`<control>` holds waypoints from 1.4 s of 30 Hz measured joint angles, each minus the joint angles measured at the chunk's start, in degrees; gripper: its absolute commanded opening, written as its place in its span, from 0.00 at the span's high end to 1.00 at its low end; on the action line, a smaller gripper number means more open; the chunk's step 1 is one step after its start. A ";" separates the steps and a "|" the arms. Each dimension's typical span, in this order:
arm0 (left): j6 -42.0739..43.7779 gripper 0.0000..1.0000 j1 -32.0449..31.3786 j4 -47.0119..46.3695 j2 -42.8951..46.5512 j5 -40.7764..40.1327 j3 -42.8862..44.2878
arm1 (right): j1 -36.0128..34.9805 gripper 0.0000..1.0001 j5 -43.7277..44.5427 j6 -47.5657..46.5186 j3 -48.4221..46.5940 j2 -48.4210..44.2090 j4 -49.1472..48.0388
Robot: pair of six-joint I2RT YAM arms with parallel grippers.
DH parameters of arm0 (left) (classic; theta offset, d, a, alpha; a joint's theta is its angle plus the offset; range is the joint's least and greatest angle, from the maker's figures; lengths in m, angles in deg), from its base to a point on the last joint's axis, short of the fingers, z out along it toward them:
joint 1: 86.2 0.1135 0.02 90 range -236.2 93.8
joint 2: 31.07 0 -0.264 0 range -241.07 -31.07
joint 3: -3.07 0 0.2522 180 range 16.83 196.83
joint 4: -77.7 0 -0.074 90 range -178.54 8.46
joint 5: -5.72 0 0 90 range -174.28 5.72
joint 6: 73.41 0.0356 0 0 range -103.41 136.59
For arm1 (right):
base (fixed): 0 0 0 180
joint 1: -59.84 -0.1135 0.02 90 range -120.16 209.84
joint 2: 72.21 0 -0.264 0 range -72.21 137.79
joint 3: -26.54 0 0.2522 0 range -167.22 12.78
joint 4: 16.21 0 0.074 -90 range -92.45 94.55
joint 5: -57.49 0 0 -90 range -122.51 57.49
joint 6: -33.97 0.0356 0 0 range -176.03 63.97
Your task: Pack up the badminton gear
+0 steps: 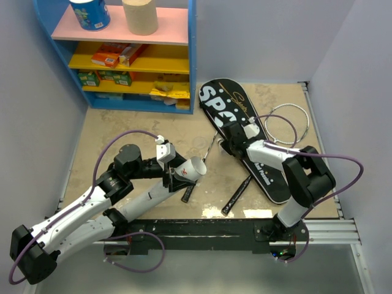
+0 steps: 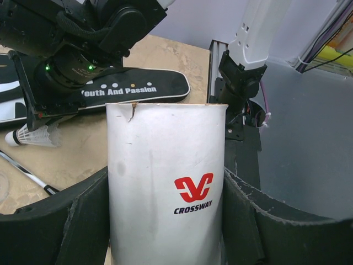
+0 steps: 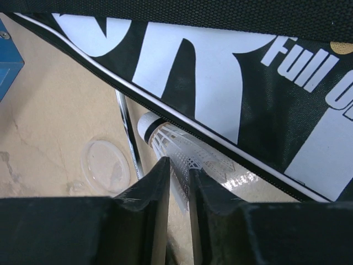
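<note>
Now: left gripper [image 2: 165, 182] holds tube [image 2: 165, 132], right gripper [image 3: 179, 167] pinches shuttlecock [image 3: 160, 135]

Left gripper is closed on the white tube, one finger pressed to each side wall. The logo faces the wrist camera and the open rim is at the far end. From overhead the tube is held tilted above the table [image 1: 122, 131], centre-front, with its open end toward the bag [image 1: 220, 104].

Right gripper is low at the bag's left edge. Its fingers are nearly together, with the shuttlecock's feather skirt pinched between them. The cork end points away from the fingers, just beside the bag's white-piped edge. A thin racket shaft [image 3: 128, 127] runs close by the cork. A clear round lid [image 3: 107, 163] lies flat on the table on the shaft's other side; whether they touch, cannot tell.

The bag lies flat right of centre, lettering up, running from back-left to front-right. A white-framed racket head [image 1: 300, 116] shows at its right side. One black handle [image 1: 236, 194] lies just beside the bag's left edge near the front. A second handle [image 1: 187, 195] lies below the tube. A blue shelf [image 1: 193, 61] stands back-left.
</note>
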 measured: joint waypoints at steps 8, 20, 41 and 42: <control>0.02 0.93 0.00 0.00 -0.35 -0.02 0.07 | 0.24 1.00 0.09 -0.96 0.00 -1.51 -0.90; 0.42 0.94 0.00 0.26 -1.31 -0.17 0.35 | 0.28 1.00 -5.64 -16.13 0.00 -19.69 1.40; 7.19 0.92 -1.57 8.20 -6.08 -0.22 2.89 | 0.22 1.00 -42.34 -52.00 -21.29 -36.24 32.63; 7.43 0.92 -1.66 8.68 -6.29 -0.22 2.97 | 0.15 1.00 -43.78 -53.13 -21.81 -36.24 33.86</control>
